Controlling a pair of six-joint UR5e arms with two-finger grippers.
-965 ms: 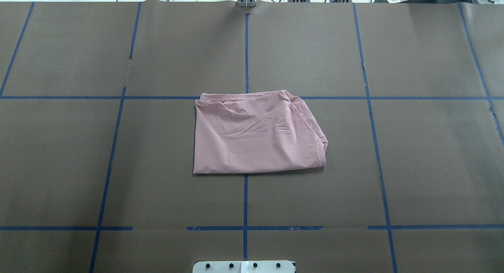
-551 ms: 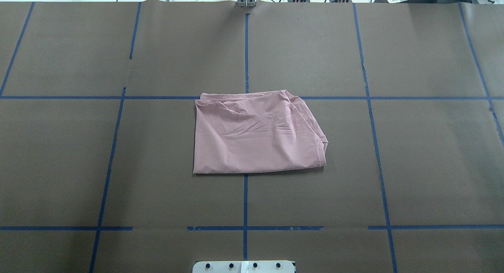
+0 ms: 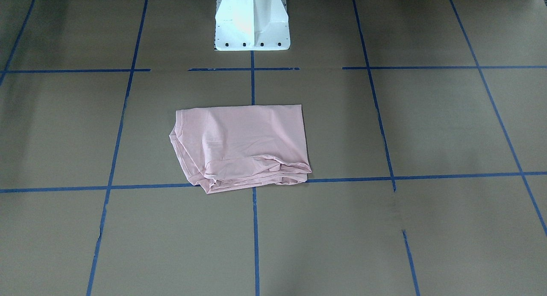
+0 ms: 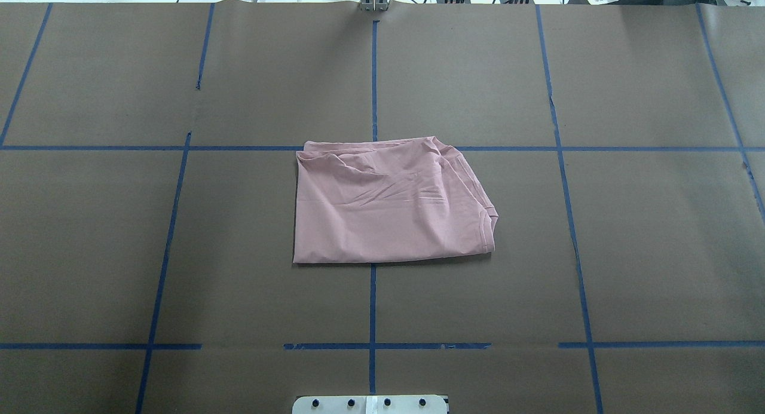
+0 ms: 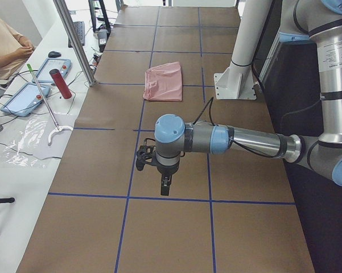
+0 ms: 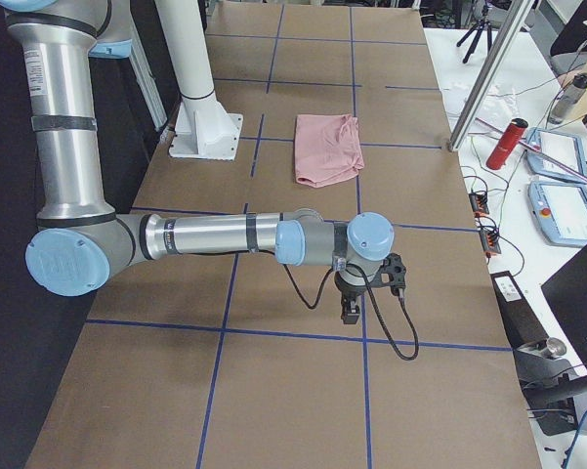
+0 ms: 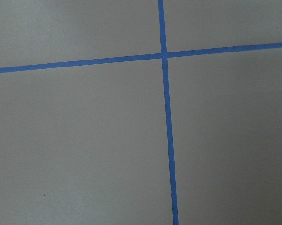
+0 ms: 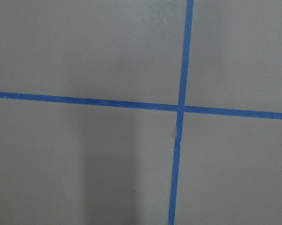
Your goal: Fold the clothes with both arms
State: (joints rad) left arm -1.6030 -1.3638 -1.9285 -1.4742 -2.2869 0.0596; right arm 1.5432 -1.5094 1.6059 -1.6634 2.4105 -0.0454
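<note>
The clothes are one pink T-shirt (image 4: 388, 205), folded into a rough rectangle at the table's middle, print hidden; it also shows as the T-shirt (image 3: 243, 146), (image 5: 165, 82), (image 6: 327, 147). Neither arm touches it. The left gripper (image 5: 166, 185) hangs over bare brown paper far off toward the table's left end. Toward the opposite end, the right gripper (image 6: 352, 311) hangs likewise. Both show only in the side views, so I cannot tell whether either is open or shut. The wrist views hold only brown paper and blue tape lines.
The white pedestal base (image 3: 252, 31) stands at the robot's edge behind the shirt. A side bench carries tablets and a red cylinder (image 5: 61, 83), with a person seated there. A metal post (image 5: 74, 40) rises at the table's far edge.
</note>
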